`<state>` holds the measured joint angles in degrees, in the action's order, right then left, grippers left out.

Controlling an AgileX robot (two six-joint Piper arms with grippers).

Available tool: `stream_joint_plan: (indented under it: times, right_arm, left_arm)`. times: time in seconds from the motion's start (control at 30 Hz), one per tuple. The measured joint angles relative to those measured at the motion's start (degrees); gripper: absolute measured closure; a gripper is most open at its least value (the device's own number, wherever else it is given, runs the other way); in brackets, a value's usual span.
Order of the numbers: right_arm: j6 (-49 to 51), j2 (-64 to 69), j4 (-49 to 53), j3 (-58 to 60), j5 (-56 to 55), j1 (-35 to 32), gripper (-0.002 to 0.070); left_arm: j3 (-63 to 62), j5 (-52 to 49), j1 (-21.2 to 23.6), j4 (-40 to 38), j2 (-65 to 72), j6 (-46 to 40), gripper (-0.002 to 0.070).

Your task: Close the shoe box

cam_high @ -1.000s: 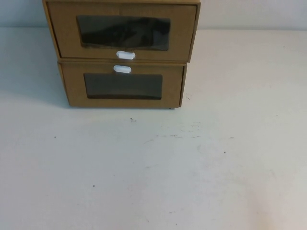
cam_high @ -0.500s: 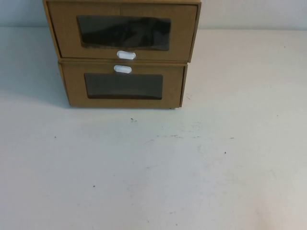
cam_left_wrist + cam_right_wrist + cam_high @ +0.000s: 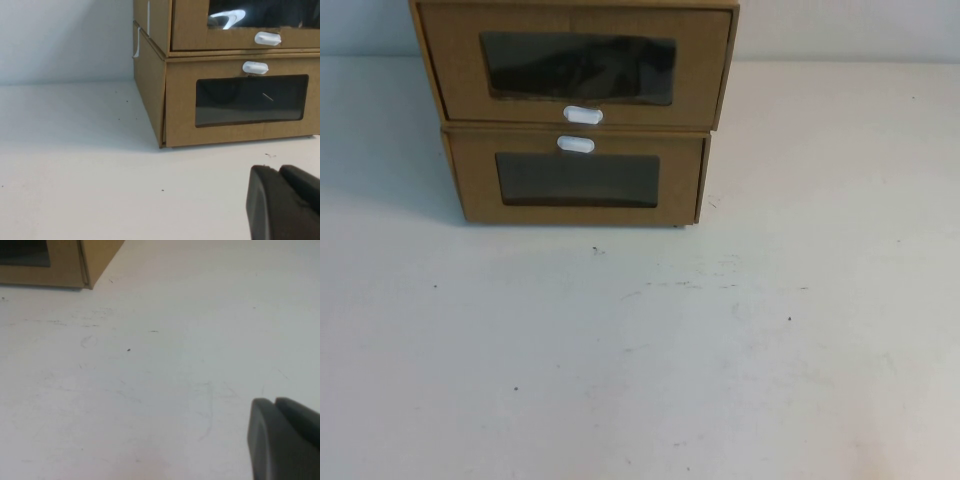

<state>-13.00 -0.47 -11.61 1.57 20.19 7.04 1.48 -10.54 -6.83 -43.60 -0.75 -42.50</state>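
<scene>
Here, shoe box (image 3: 575, 65) tops one box (image 3: 575, 180); left gripper (image 3: 279, 174), right gripper (image 3: 275, 404) over table (image 3: 770, 350).

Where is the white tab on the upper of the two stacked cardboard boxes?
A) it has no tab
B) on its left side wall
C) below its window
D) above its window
C: in the high view the shoe box on top carries its white tab under the clear window, while the lower box has its tab above. The left gripper and right gripper sit low over the table, touching neither box.

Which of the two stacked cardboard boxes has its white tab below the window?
The upper shoe box; the lower box has its tab above the window. Left tool and right tool hover over the table.
</scene>
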Motion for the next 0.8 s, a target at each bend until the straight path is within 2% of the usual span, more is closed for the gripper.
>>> stream_joint_plan:
  times: [0.13,0.23,0.4,0.47,0.67,0.8]
  right_arm:
    - [0.0,0.0,0.0,0.0,0.0,0.0,0.0688]
    - [-0.1,0.0,0.0,0.0,0.0,0.0,0.0688]
    - [-0.1,0.0,0.0,0.0,0.0,0.0,0.0688]
    - [-0.1,0.0,0.0,0.0,0.0,0.0,0.0688]
    - [-0.1,0.0,0.0,0.0,0.1,0.0,0.0688]
    - [-0.1,-0.1,0.0,0.0,0.1,0.0,0.0688]
  left_arm:
    - [0.0,0.4,0.0,0.1,0.0,-0.6,0.0677]
    - [0.0,2.4,0.0,5.0,0.0,1.5,0.0677]
    - [0.0,3.3,0.0,30.1,0.0,25.9,0.0677]
    - [0.0,1.6,0.0,35.5,0.0,32.1,0.0677]
    - [0.0,-9.9,0.0,40.0,0.0,35.3,0.0677]
    - [0.0,-11.3,0.0,40.4,0.0,35.6,0.0677]
